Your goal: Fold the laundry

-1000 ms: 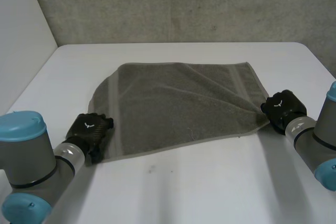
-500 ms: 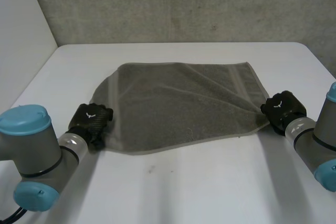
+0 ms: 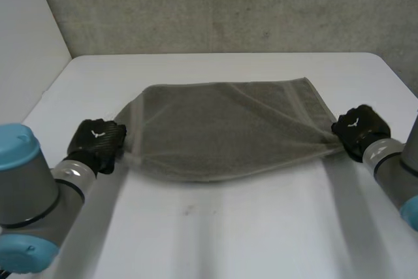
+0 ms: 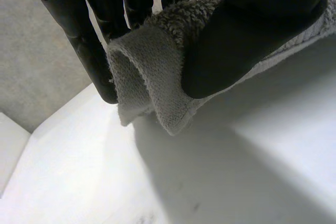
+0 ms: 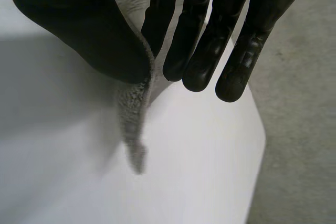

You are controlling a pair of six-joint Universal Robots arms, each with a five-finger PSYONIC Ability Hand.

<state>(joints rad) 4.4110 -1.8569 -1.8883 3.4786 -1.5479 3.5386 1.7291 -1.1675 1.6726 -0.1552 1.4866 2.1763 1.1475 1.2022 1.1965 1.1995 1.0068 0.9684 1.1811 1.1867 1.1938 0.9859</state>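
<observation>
Black left hand [image 3: 98, 142] pinches the near left corner of the grey-green terry towel [image 3: 222, 129], its near edge off the white table [image 3: 261, 227]; black right hand [image 3: 358, 130] pinches the near right corner. Wrist views show thumbs clamping cloth; from the head view the hands' backs hide this

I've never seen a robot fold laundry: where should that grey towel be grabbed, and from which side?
Take the towel by its two near corners, from either side: left hand and right hand each pinch one between thumb and fingers, stretching the near edge between them.
</observation>
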